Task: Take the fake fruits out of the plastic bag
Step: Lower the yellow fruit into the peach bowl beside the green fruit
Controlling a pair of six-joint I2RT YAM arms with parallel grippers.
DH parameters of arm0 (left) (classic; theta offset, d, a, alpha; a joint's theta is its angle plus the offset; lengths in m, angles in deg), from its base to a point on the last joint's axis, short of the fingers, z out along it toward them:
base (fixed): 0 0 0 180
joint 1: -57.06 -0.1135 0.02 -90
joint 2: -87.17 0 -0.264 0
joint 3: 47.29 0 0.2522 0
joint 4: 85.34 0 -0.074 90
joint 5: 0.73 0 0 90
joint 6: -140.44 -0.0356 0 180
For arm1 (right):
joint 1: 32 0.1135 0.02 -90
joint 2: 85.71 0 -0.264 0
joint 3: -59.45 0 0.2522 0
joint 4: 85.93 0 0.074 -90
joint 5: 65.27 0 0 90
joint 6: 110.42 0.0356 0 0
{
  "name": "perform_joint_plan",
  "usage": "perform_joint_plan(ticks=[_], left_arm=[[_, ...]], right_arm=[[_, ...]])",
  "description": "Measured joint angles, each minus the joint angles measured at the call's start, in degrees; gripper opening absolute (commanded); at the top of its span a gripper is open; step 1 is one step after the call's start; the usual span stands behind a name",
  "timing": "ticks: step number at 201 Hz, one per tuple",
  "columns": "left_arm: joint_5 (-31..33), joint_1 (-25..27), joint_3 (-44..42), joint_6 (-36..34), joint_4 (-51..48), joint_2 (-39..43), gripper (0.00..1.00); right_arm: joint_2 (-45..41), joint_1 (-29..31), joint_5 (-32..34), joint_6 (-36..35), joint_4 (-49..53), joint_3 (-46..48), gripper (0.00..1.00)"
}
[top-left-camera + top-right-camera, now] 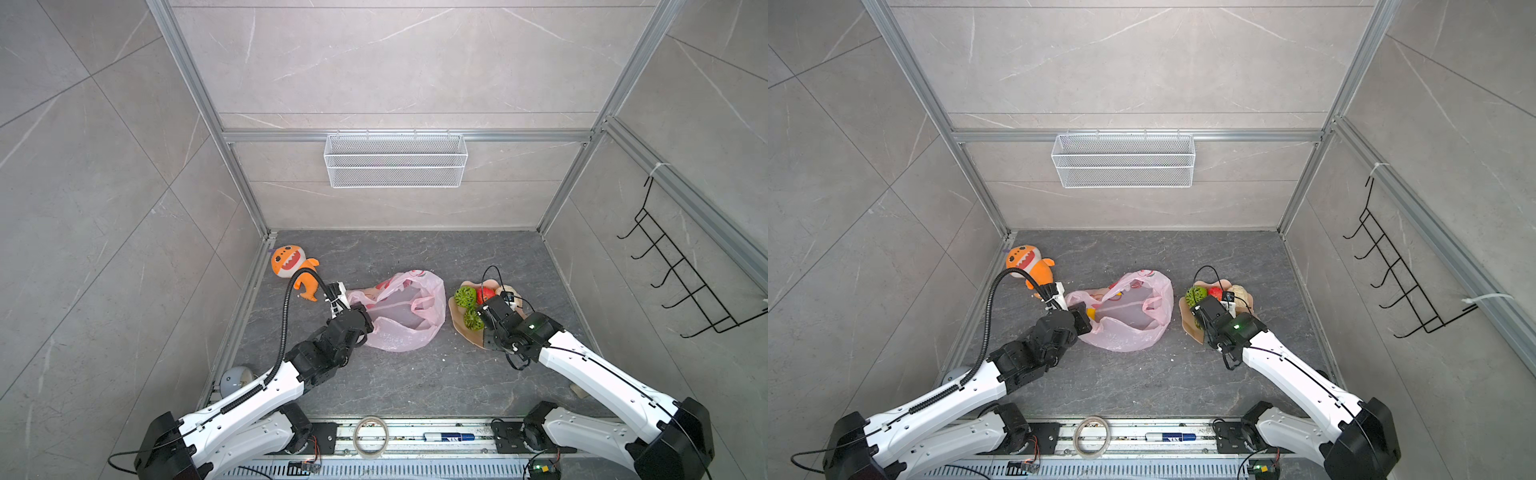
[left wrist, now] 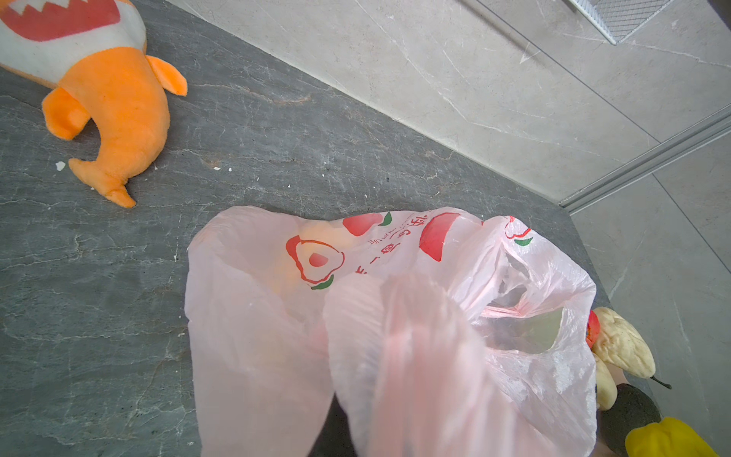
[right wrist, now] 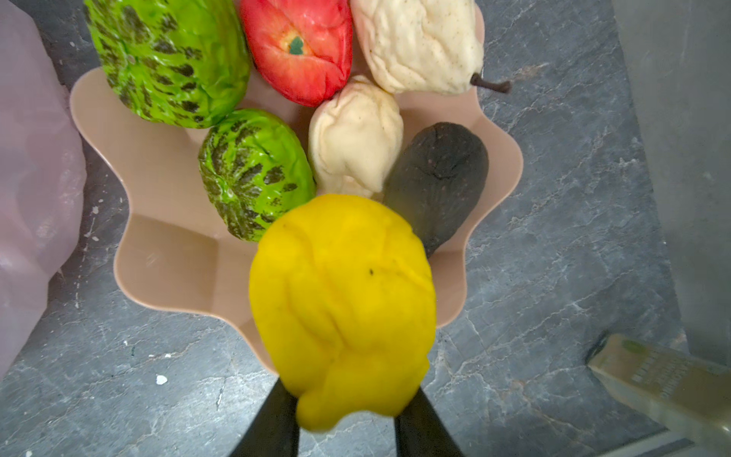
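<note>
Your left pincer [image 1: 365,311] is clamping the one plastic bag [image 1: 409,328] in the worktop's [image 1: 415,382] middle; your right pincer [image 3: 345,415] is gripping one lemon [image 3: 344,300] over the one bowl [image 3: 166,257] by the right edge, holding two green balls [image 3: 166,59], two cream pieces [image 3: 356,134], one apple [image 3: 296,47], one avocado [image 3: 439,178].

Orange plush shark [image 1: 291,266], wire basket [image 1: 395,160], blue marker [image 1: 451,436]

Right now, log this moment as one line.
left gripper: shut on plastic bag | right gripper: shut on lemon above bowl | bowl: six fake fruits inside
</note>
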Motion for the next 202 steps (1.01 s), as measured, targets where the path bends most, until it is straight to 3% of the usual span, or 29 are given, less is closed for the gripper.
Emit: perform_joint_plan(ticks=[141,202], left_arm=[[0.0,0.0,0.0,0.0,-1.1,0.6,0.00],[0.0,0.0,0.0,0.0,-1.1,0.6,0.00]], right_arm=[[4.3,-1.2,-0.4,0.5,-3.5,3.4,0.40],[4.4,-1.2,-0.8,1.1,-3.6,3.4,0.50]])
